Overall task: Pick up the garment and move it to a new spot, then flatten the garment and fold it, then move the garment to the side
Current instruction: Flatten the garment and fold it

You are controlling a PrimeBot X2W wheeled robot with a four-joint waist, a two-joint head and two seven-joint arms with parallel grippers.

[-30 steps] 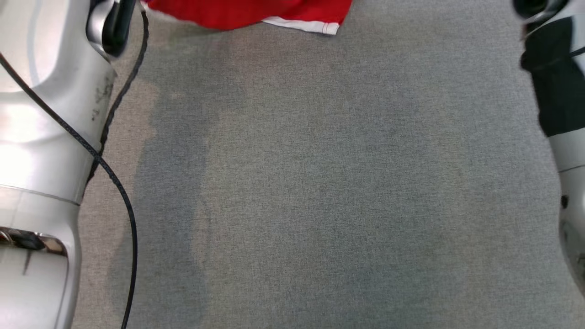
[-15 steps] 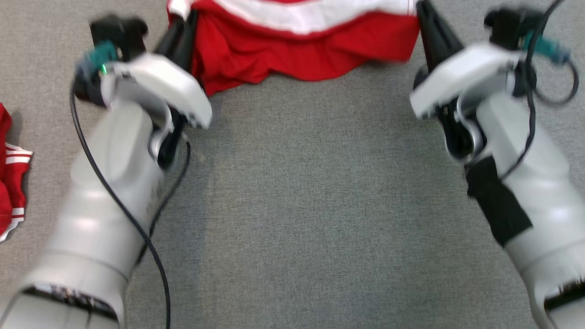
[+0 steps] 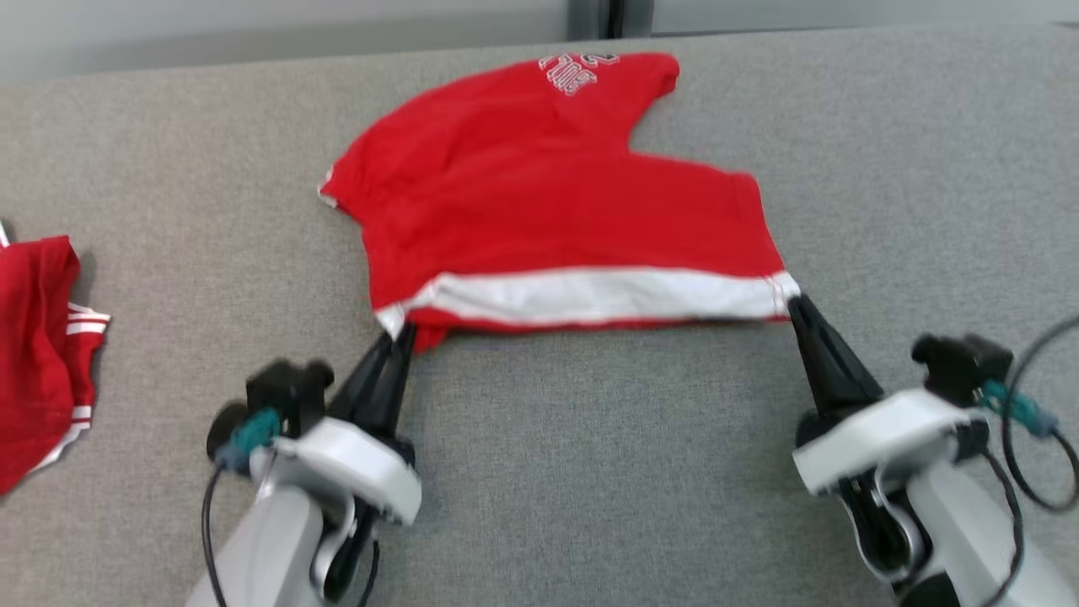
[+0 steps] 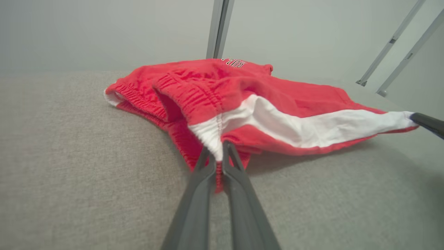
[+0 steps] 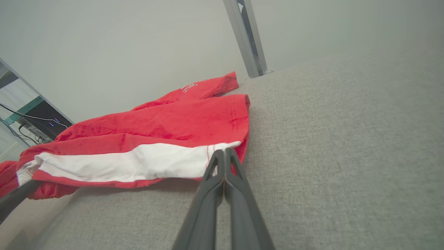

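Grey cloth surface (image 3: pixel 590 472) open nearside, red garment (image 3: pixel 548 194), white-striped edge pinched at each end by left jaws, right jaws

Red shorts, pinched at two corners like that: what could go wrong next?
1. The left fingers and right fingers each pinch only a small corner of the red shorts, so a tug might pull the cloth free.
2. Cloth is bunched under the white stripe near the left fingers; flattening could press that fold in.
3. Another red garment lies to the left; moving the shorts there might tangle them.
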